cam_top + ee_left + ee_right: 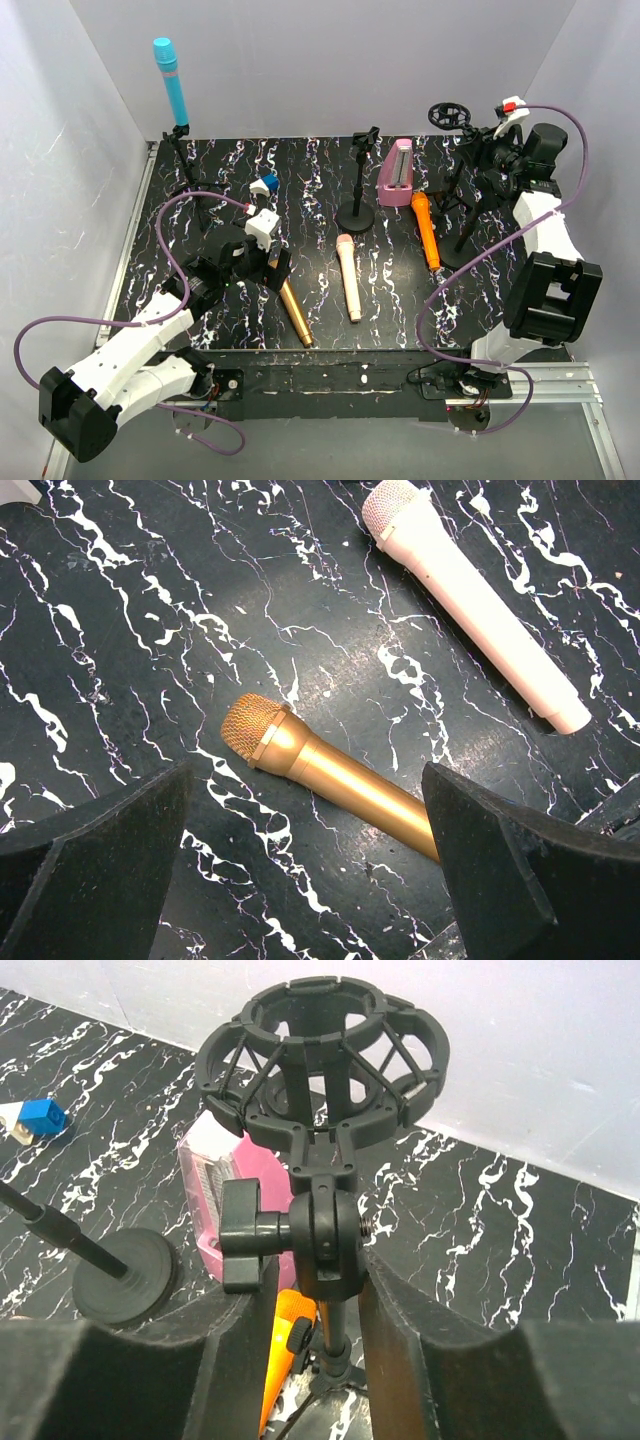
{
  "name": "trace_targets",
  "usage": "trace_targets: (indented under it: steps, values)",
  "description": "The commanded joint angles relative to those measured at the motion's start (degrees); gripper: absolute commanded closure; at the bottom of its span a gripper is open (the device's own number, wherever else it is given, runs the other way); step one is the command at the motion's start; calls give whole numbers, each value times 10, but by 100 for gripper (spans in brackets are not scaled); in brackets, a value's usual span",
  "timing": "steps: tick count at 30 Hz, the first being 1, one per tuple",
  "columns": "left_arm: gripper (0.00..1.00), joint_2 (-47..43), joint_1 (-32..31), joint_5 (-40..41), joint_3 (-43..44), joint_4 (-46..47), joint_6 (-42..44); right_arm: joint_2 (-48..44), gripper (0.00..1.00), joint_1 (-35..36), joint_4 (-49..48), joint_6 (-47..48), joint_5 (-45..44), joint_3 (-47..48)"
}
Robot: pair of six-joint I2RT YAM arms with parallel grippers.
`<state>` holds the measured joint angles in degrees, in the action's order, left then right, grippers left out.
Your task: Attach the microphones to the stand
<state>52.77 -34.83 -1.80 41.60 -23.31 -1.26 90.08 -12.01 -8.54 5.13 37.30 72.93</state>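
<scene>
the left gripper [262, 265] hangs wide open over the gold microphone [335, 785], which lies flat on the desk [110, 630] at lower centre of the wrist frame. the pink microphone [470, 600] lies near it at upper right. at upper right of the overhead frame, the right gripper [318, 1295] straddles the neck of the empty stand [320, 1060]; whether it clamps it cannot be told. the risk: the smooth round barrel may roll or pivot out of an off-centre pinch, and a nudge may tip the stand.
</scene>
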Motion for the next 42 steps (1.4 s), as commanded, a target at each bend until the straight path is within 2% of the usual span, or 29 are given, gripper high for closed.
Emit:
trace_targets:
  steps: [1, 8, 13, 19, 31, 37, 42]
  values:
    - [2, -13, 2, 9, -6, 10, 4, 18, 57, -3, -73, 10, 37, -8]
    - [2, -10, 2, 9, -6, 10, 2, 30, 71, -6, -95, 24, 63, -16]
    - [2, -7, 2, 9, -6, 10, 2, 26, 99, -11, -118, 25, 88, -25]
    - [2, -6, 2, 10, -6, 11, 2, 9, 99, -12, -125, 13, 81, 15]
    - [2, -7, 2, 10, -6, 12, 3, 3, 99, -11, -67, -101, 94, 162]
    - [2, -7, 2, 9, -6, 12, 3, -32, 99, 3, -89, -152, 109, 144]
    - [2, -7, 2, 10, -7, 12, 3, -38, 99, 17, -83, -194, 120, 177]
